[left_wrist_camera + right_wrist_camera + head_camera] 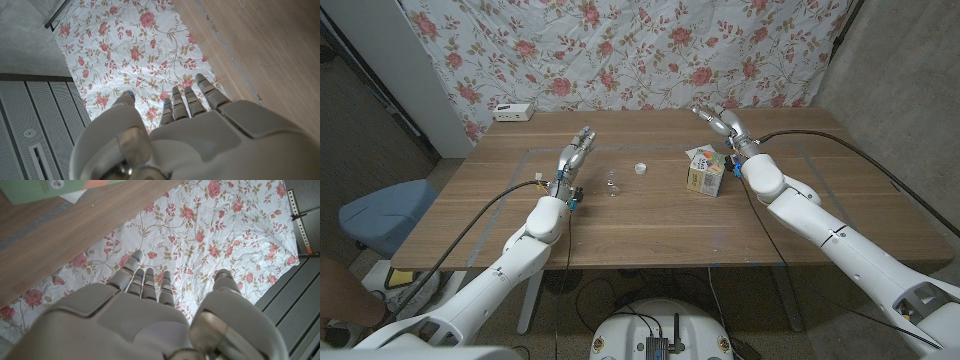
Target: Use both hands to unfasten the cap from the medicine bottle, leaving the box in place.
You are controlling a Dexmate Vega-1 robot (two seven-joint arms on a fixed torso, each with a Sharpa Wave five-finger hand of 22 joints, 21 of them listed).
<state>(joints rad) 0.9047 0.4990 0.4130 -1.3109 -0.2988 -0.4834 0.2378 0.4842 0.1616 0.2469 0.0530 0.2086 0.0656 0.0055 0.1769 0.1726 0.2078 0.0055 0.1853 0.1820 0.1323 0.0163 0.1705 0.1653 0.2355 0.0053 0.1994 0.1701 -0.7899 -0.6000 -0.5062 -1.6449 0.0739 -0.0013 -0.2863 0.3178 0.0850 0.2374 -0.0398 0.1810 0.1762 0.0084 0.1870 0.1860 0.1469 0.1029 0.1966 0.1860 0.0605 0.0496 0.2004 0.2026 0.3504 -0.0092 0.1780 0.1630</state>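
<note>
A small clear medicine bottle (611,187) stands on the wooden table (650,225), a little left of its middle. A white cap (641,168) lies by itself on the wood, just behind and to the right of the bottle. The medicine box (705,170) sits further right; its green side (55,187) shows in the right wrist view. My left hand (578,150) is raised left of the bottle, fingers (192,97) stretched out and holding nothing. My right hand (720,122) hovers behind the box, fingers (145,282) extended, also with nothing in it.
A white device (513,112) lies at the table's back left corner. A flowered cloth (650,50) hangs behind the table. A blue chair (380,215) stands off the table's left side. Cables run along both arms.
</note>
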